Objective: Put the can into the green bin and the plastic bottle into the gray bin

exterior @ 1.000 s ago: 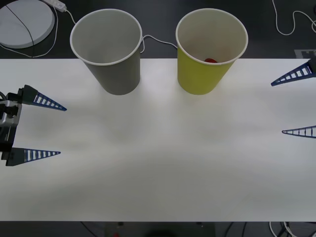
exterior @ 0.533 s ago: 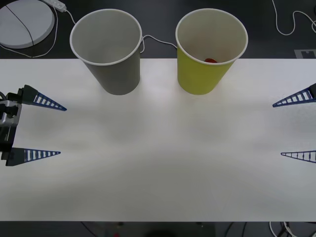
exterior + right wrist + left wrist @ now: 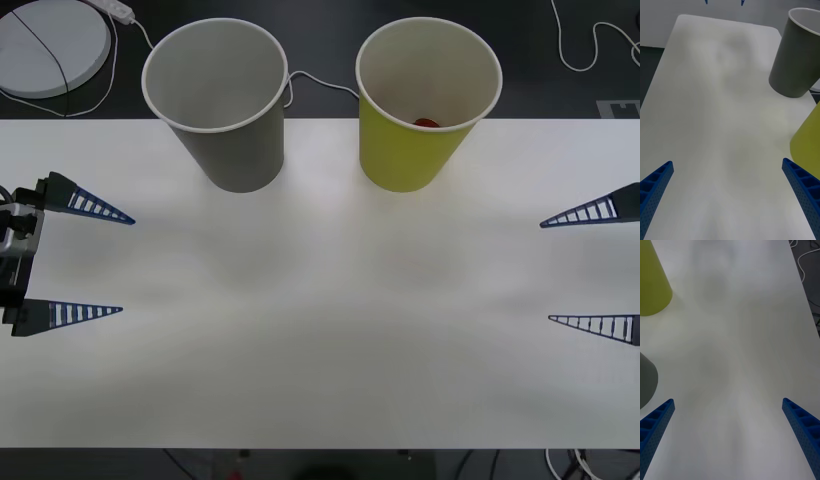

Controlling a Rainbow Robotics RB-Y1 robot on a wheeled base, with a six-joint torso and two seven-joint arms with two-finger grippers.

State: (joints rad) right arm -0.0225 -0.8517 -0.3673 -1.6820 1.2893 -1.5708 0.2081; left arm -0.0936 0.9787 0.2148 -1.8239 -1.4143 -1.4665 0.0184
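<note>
The gray bin [image 3: 230,130] stands upright at the table's back left, and nothing shows inside it. Right of it stands the green bin [image 3: 415,150], where a bit of the red can [image 3: 427,123] shows deep inside. The plastic bottle is out of view. My left gripper [image 3: 127,265] hovers open at the table's left edge with nothing in it. At the right edge my right gripper [image 3: 545,272] is open too and holds nothing. The right wrist view has the gray bin [image 3: 795,56] and green bin [image 3: 808,138] beyond my right gripper [image 3: 727,162]. My left gripper [image 3: 728,400] faces bare table.
The white table [image 3: 320,330] spreads bare between the two grippers. Behind it on the dark floor lie a white round disc [image 3: 50,45] at the back left and loose white cables [image 3: 580,55] at the back right.
My right gripper has moved toward the table's near edge and slightly inward, staying open. The left gripper and both bins have not moved.
</note>
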